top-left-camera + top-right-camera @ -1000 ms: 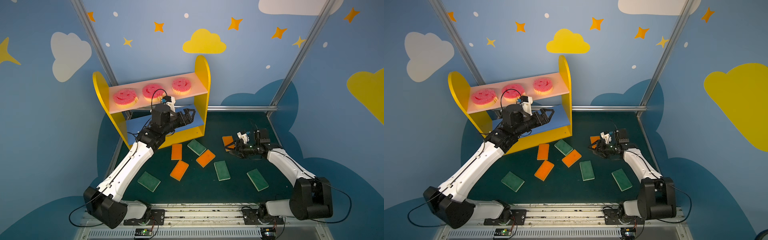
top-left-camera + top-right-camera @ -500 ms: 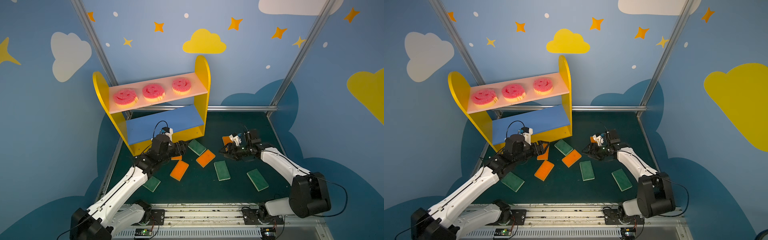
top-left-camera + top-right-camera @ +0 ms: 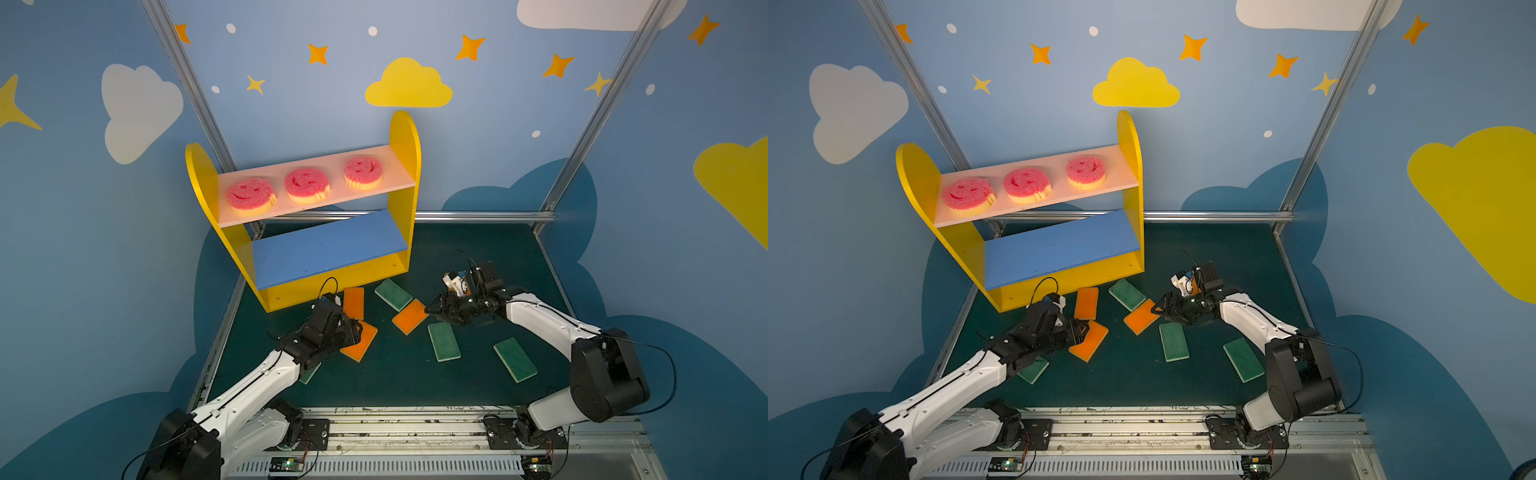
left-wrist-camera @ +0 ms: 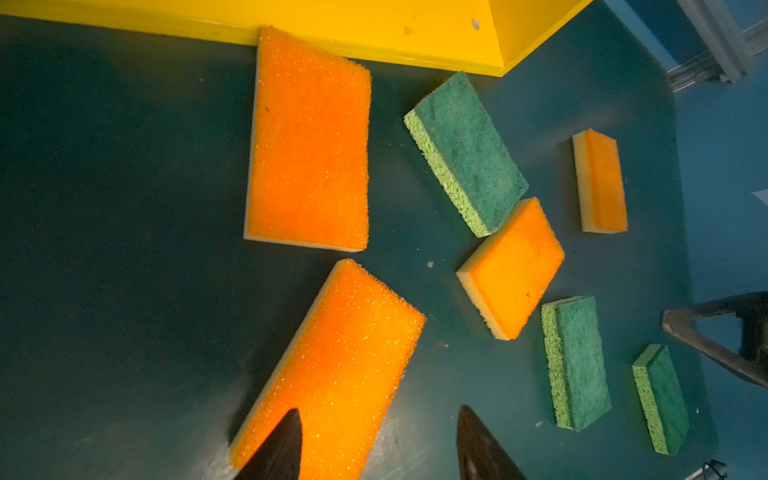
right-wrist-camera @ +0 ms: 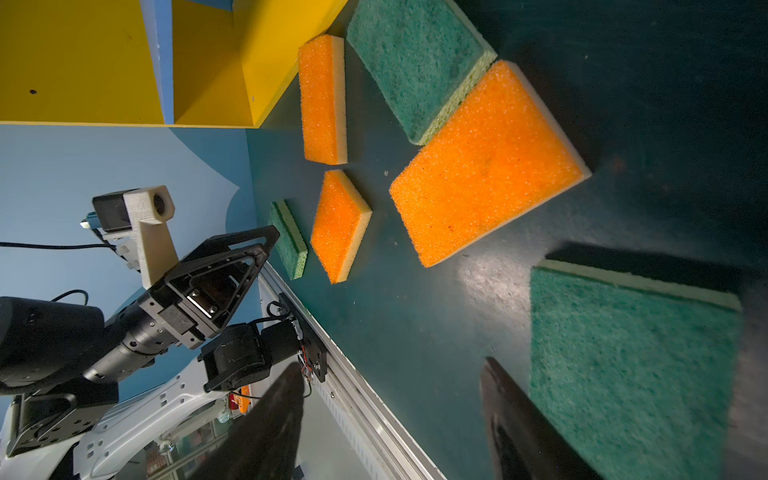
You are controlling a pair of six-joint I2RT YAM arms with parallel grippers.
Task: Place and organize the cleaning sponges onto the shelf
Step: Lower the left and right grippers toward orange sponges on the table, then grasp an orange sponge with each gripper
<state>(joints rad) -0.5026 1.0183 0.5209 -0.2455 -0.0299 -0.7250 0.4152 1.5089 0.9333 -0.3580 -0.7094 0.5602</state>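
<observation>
Eight sponges (image 3: 444, 340) wait on the worktop (image 3: 395, 386), near the shelf (image 3: 405, 137). My left hand (image 4: 378, 411), open, sits off-centre over one orange sponge (image 4: 345, 357); I should centre it before closing. My right hand (image 5: 390, 363) is open, empty.

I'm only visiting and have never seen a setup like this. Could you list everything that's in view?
Round smiley-face foam sponges: three, pink over yellow, in a row on the shelf's pink upper board.
Rectangular orange sponges: four, orange, on the tabletop before the shelf.
Rectangular green sponges: four, green, on the tabletop; one partly under the left arm.
Small shelf unit: one, yellow sides and base, pink and blue boards, back left.
Tabletop: one, dark green.
Walls: blue, with clouds and stars.
Robot arms: two, white and black; left hand open over an orange sponge, right hand open, holding nothing.
</observation>
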